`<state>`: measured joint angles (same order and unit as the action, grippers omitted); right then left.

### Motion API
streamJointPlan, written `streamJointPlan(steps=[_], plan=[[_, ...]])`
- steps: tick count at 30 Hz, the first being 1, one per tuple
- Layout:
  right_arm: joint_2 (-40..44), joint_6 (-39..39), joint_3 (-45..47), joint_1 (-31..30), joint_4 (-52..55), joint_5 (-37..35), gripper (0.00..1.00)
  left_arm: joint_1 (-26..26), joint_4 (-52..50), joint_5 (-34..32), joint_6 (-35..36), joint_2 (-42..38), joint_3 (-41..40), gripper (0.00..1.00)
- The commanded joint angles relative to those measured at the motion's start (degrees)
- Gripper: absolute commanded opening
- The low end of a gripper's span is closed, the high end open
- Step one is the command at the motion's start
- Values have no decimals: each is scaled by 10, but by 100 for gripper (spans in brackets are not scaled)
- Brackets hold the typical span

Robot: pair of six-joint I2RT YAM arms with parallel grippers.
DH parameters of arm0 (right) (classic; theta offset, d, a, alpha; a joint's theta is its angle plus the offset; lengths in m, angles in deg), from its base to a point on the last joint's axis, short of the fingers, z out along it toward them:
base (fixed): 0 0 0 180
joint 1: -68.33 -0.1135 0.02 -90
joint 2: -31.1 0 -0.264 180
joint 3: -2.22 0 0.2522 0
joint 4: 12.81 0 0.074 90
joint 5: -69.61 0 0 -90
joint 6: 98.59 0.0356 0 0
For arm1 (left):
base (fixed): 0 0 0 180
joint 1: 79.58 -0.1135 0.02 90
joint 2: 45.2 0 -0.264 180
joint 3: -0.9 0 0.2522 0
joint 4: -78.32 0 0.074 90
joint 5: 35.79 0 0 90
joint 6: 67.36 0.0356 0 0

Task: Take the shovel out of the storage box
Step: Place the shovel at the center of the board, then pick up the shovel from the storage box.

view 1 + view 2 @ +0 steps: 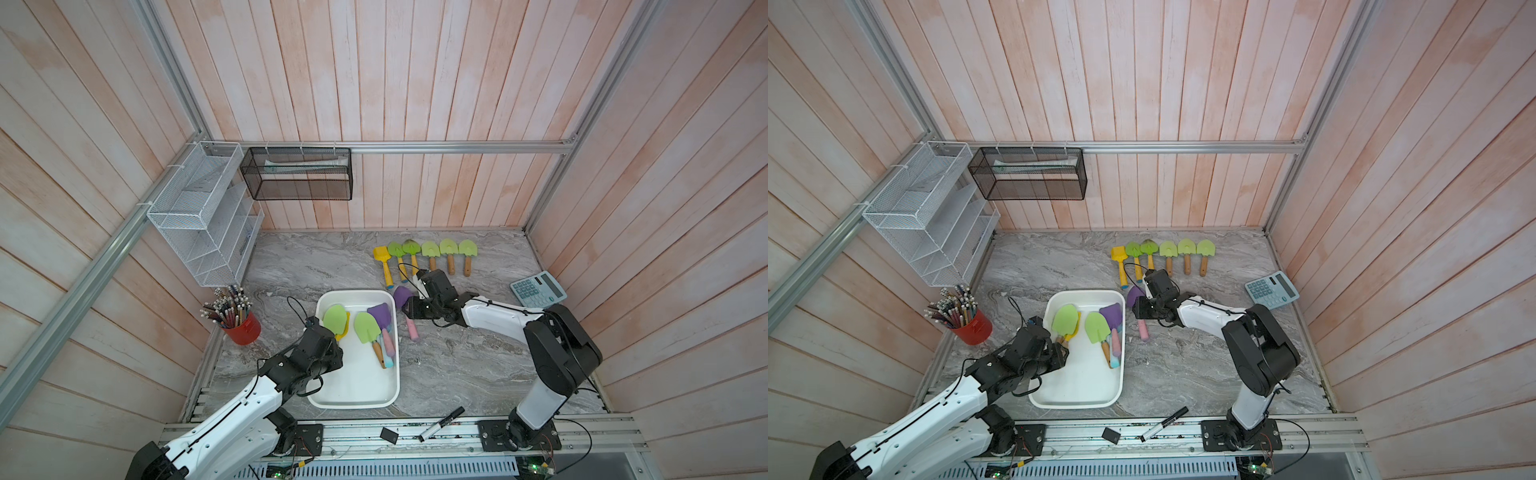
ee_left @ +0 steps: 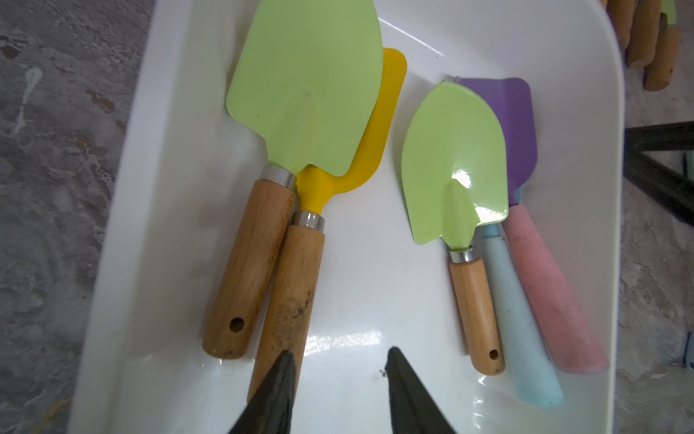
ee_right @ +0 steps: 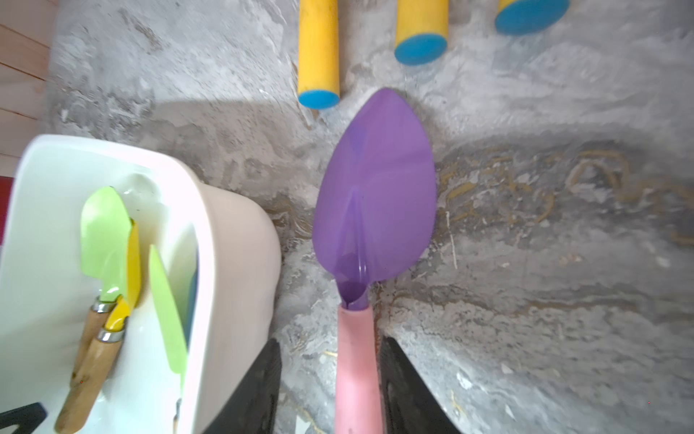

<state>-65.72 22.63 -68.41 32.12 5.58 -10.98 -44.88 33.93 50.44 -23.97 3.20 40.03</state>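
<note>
The white storage box [image 1: 353, 405] [image 1: 1075, 405] holds several shovels: a green one [image 2: 308, 86] lying over a yellow one [image 2: 383, 124], and a second green one [image 2: 450, 161] beside a purple one [image 2: 518, 124]. My left gripper [image 2: 340, 349] [image 1: 1064, 347] hangs open over the box's near left part. Nothing lies between its fingers, and one fingertip overlaps the yellow shovel's wooden handle. A purple shovel with a pink handle [image 3: 375, 195] [image 1: 402, 296] lies on the table just right of the box. My right gripper [image 3: 330, 340] [image 1: 409, 309] straddles its handle, open, with a gap on one side.
A row of several shovels [image 1: 428, 249] lies along the back wall. A calculator [image 1: 538, 289] sits at the right and a red pencil cup [image 1: 243, 326] at the left. A marker [image 1: 442, 423] lies on the front rail. A white wire rack [image 1: 199, 216] and a black mesh basket [image 1: 297, 174] hang on the walls.
</note>
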Motion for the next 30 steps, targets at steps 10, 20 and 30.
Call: streamJointPlan(steps=[10, 20, 30], plan=[[85, -20, 39, 28, 27, -14, 48, 4, -20, -87, -12, 55, 27, 38], [90, -26, 59, 39, 12, 4, 48, 4, -49, -154, -9, 128, 68, 34], [103, -27, 82, 52, -2, 15, 48, 4, -33, -142, -1, 196, 73, 34]])
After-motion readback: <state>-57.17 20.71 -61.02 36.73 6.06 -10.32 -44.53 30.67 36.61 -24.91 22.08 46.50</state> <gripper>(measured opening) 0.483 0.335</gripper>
